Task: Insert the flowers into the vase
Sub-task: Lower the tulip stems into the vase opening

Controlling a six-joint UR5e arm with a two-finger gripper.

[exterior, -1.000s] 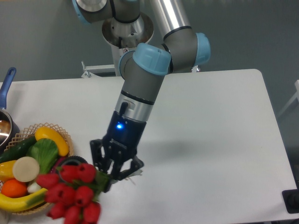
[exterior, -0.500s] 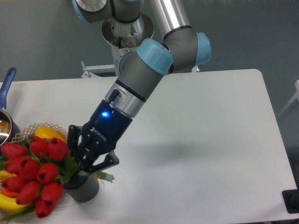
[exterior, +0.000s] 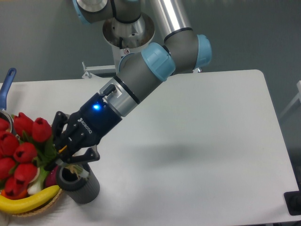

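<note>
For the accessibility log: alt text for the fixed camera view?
The arm's tool grips red flowers by their stems, tilted left above the dark grey vase on a white table, blooms over a basket holding a banana.

Gripper [exterior: 70,149]: swung from a slant to nearer level, its fingers moved left and slightly up. Tulip bunch [exterior: 21,153]: carried left and raised, from low in front of the wicker basket [exterior: 35,209] to above it, blooms pointing left. Vase [exterior: 78,182]: uncovered, rim and bore now visible; stem ends appeared to sit at its mouth, though not clearly.
</note>
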